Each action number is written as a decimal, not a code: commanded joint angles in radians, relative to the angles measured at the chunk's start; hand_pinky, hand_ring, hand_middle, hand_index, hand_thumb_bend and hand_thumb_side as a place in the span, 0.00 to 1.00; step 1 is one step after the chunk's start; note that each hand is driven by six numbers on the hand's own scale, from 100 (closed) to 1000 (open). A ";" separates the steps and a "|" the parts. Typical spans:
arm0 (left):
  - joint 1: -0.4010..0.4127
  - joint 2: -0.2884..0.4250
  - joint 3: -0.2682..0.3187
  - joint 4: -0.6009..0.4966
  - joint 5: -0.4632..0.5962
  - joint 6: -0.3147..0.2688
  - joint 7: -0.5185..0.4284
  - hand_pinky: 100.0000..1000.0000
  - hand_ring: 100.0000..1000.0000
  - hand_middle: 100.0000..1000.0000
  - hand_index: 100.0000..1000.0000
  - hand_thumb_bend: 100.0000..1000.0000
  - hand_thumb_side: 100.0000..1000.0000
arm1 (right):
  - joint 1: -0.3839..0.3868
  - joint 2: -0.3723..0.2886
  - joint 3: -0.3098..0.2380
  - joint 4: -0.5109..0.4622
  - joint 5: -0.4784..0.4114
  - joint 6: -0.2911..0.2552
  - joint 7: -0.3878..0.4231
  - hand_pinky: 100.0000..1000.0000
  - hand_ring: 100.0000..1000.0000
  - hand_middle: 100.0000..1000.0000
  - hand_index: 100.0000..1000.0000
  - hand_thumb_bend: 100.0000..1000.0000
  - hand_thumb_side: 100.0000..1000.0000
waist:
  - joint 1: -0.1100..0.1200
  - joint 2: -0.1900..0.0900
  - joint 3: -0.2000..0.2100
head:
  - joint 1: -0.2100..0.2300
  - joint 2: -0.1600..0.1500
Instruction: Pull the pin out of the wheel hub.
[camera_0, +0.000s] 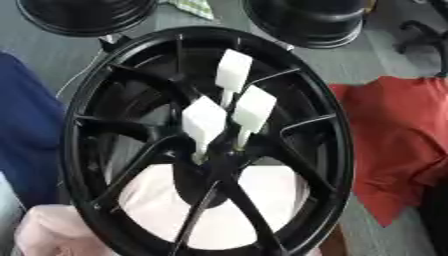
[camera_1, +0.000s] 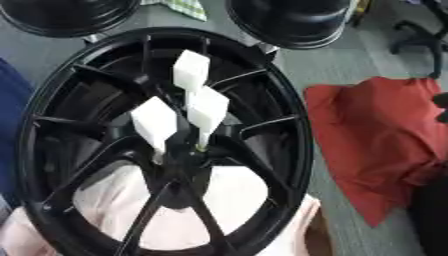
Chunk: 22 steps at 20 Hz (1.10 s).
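Pink cloth (camera_0: 262, 200) lies under the black wheel hub (camera_0: 87, 125) filling my view; three white-headed pins (camera_0: 204, 122) stand upright at its centre; my right hand just shows at the right edge; red cloth (camera_0: 394, 135) right.

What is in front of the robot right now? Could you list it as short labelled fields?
Main object: black wheel hub, spokes facing the camera
Pins: three white pins standing in the hub centre
Under the hub: pale pink cloth
To the right: red cloth
Behind: two more black wheels
Robot hands: right one just visible at the right edge
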 joint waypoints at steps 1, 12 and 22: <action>-0.016 0.034 0.015 -0.019 -0.012 -0.008 0.011 0.61 0.49 0.46 0.65 0.29 0.43 | -0.035 -0.087 -0.009 -0.014 -0.007 0.023 0.039 0.73 0.76 0.56 0.72 0.00 0.26 | -0.004 -0.011 0.009 | -0.022 -0.001; -0.031 0.031 0.027 -0.019 -0.014 -0.031 0.021 0.61 0.49 0.46 0.65 0.30 0.42 | -0.162 -0.130 0.011 -0.014 -0.064 0.033 0.194 0.75 0.78 0.58 0.74 0.00 0.29 | -0.007 -0.005 0.101 | -0.118 0.001; -0.002 0.016 0.046 -0.019 -0.012 -0.027 0.034 0.61 0.49 0.46 0.65 0.30 0.42 | -0.227 -0.166 0.096 -0.014 -0.184 0.034 0.341 0.71 0.77 0.56 0.73 0.00 0.39 | 0.013 -0.010 0.157 | -0.171 -0.014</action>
